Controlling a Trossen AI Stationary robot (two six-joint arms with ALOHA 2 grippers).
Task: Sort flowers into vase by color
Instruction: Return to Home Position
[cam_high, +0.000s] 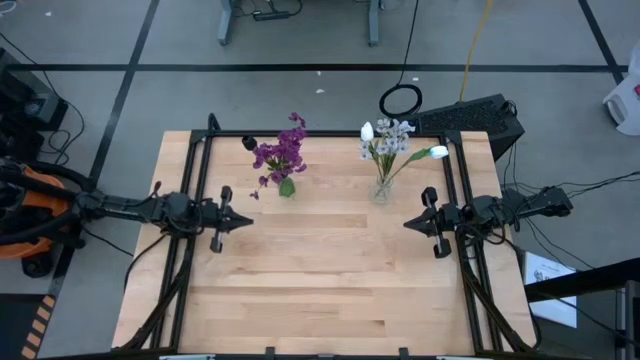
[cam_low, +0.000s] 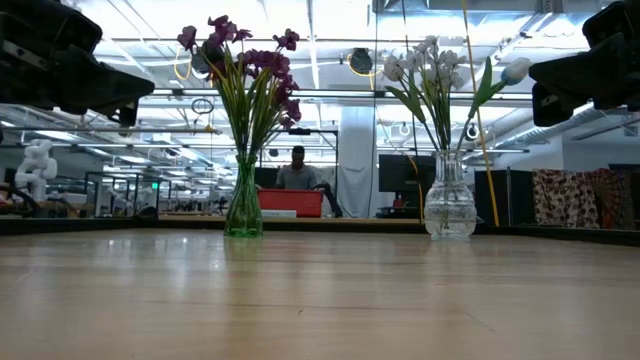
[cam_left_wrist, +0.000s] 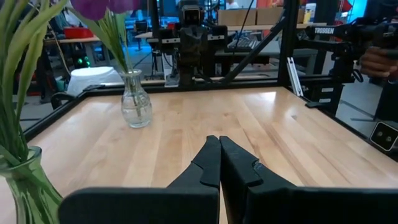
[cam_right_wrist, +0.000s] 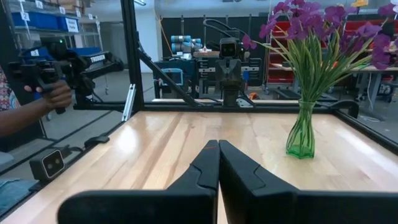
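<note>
Purple flowers (cam_high: 281, 152) stand with their stems in a green glass vase (cam_low: 243, 205), at the table's far middle-left. White and pale lilac flowers (cam_high: 391, 140) stand in a clear glass vase (cam_low: 449, 210) to the right of it. One white bud (cam_high: 438, 152) leans out toward the table's right. My left gripper (cam_high: 247, 222) hovers shut at the left side, nearer than the green vase. My right gripper (cam_high: 408, 224) hovers shut at the right side, nearer than the clear vase. Both point toward the table's middle.
A black frame (cam_high: 200, 150) runs along the table's left, far and right sides. A person's hand (cam_right_wrist: 53, 93) holds a control handle beyond the table's edge. The bare wooden top (cam_high: 330, 270) spreads between the two grippers and toward the near edge.
</note>
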